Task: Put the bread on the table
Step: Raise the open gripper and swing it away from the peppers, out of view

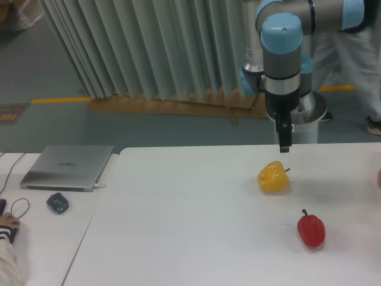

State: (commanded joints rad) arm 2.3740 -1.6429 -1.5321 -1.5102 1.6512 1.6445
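Two peppers are all I can make out near my tool [284,146], which hangs point-down from the arm [281,56] over the far side of the white table [190,238]. From this side-on view the fingers [284,136] read as one dark narrow blade, so I cannot tell whether they are spread or closed; nothing shows between them.

The yellow bell pepper [274,177] sits on the table just below the tool and slightly to its left in the picture, close under the fingertips but apart from them. The red bell pepper [311,230] lies farther toward me and a little to the right of the tool, well apart from it.

I cannot find the bread for certain. At the right edge of the picture, to the right of the tool and lower, a small reddish-orange sliver [378,177] rests on the table, but too little of it shows to say what it is.

Far to the left of the tool, a closed laptop [67,167] and a dark mouse [57,202] rest on the narrower adjoining desk [50,238].
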